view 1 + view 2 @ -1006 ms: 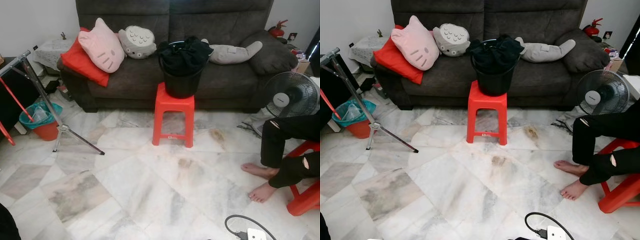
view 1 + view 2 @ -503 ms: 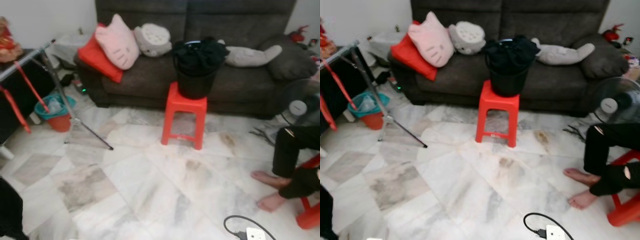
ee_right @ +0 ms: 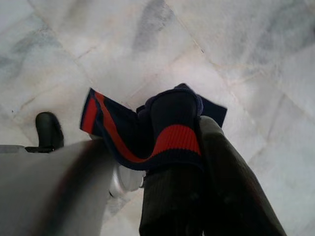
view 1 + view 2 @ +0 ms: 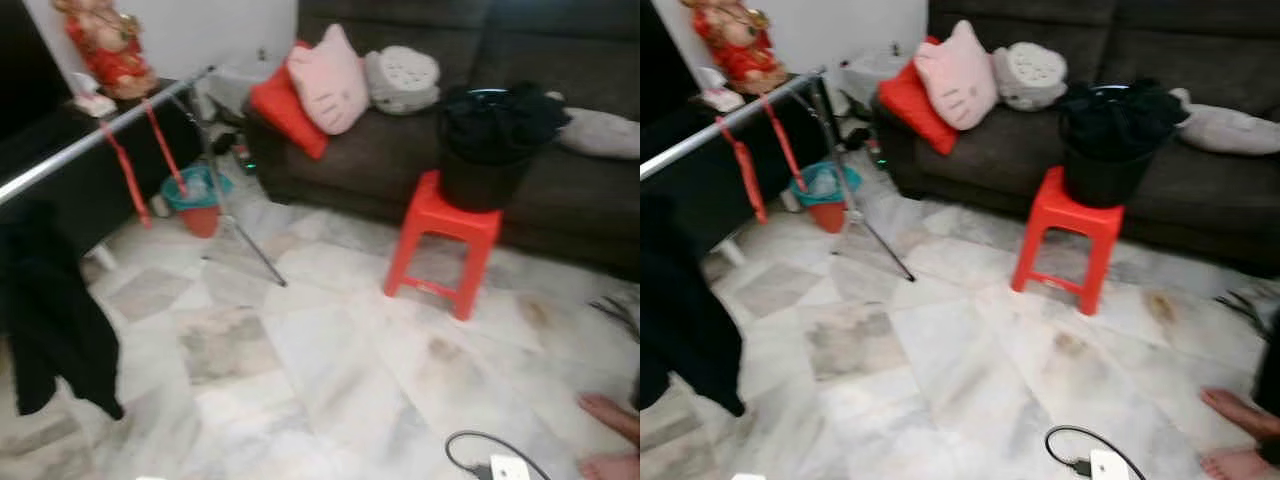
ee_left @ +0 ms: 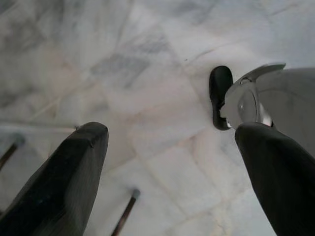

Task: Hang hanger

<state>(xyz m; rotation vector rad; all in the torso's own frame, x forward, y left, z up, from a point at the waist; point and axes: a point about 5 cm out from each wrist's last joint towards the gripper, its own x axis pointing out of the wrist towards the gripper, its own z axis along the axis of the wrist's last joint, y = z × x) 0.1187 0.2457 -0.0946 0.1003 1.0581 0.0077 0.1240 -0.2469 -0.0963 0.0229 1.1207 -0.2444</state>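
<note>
A silver drying rack rail (image 4: 100,140) runs across the left of the eye views, with two red hangers (image 4: 125,175) hooked on it. Lower left, a black garment (image 4: 50,310) hangs from the same rack. In the right wrist view my right gripper (image 3: 199,132) is shut on a navy cloth with red stripes (image 3: 123,132), held low above the marble floor. The cloth drapes over one finger and hides whatever is beneath it. My left gripper (image 5: 170,135) is open with bare floor between its fingers.
A red stool (image 4: 445,225) carries a black bucket (image 4: 485,160) heaped with dark clothes, in front of a dark sofa (image 4: 380,150). A teal-lined red bin (image 4: 195,195) stands by the rack's leg (image 4: 245,245). A power strip (image 4: 505,468) and a person's foot (image 4: 610,410) lie lower right.
The camera has swung to the left, so the stool and sofa now sit further right in the picture. The rack rail, red hangers and black garment now show more fully.
</note>
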